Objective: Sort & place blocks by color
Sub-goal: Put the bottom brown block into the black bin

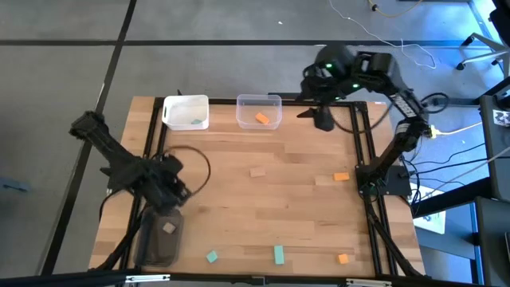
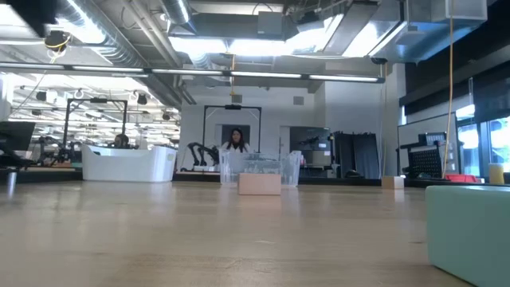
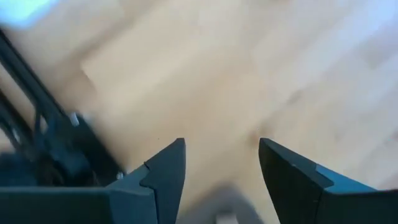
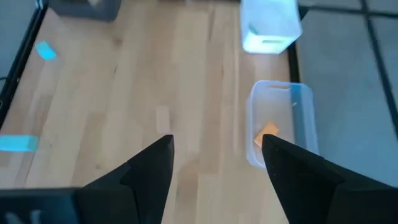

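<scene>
I read no labels or writing anywhere on the table [image 1: 239, 199]. Both pincers are part open and empty: left pincer [image 1: 171, 199] by the dark grey bin [image 1: 147, 247], right pincer [image 1: 323, 119] beside the clear bin [image 1: 275, 102]. Blocks: orange block [image 1: 262, 118] in the clear bin, teal block [image 1: 197, 121] in the white bin [image 1: 171, 104], tan block [image 1: 168, 228] in the grey one; others loose on the table, e.g. teal bar [image 1: 279, 254].

On your desk [image 1: 263, 199], two bins [image 1: 186, 112] are sitting side by side at twelve o'clock, each holding a block [image 1: 261, 118]. A third bin [image 1: 160, 239] is lying at seven o'clock. Loose blocks [image 1: 279, 254] are lying at centre, three and six o'clock.
</scene>
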`<state>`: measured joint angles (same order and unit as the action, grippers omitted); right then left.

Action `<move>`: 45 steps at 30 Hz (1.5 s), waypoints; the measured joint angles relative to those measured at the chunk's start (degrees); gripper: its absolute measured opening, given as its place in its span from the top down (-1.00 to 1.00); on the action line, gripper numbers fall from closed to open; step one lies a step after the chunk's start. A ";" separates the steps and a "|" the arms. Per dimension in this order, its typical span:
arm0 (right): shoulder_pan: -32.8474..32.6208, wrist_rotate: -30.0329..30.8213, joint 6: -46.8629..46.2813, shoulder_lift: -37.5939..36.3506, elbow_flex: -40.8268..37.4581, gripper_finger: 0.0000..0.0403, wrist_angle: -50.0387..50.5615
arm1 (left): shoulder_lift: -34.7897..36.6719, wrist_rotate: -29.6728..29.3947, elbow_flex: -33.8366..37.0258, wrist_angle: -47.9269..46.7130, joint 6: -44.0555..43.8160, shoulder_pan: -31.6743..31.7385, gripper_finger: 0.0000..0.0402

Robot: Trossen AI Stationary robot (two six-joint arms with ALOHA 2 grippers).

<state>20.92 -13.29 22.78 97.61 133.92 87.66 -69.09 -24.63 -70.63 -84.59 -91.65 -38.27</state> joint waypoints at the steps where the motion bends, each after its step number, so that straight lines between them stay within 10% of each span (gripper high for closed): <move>1: -0.24 -0.06 0.07 0.88 -0.01 -0.22 0.12 | 1.21 -1.24 0.00 0.06 1.74 1.37 0.03; 16: -7.26 0.16 6.28 15.74 -0.06 -0.22 2.03 | 8.45 -4.80 -0.02 1.48 24.74 16.18 0.03; 45: -17.59 2.81 5.78 41.18 -0.04 -0.22 -6.52 | 17.88 -6.19 0.00 1.53 34.12 17.28 0.03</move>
<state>3.34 -10.48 28.56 138.79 133.88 81.14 -51.21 -30.82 -70.63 -83.07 -57.53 -20.99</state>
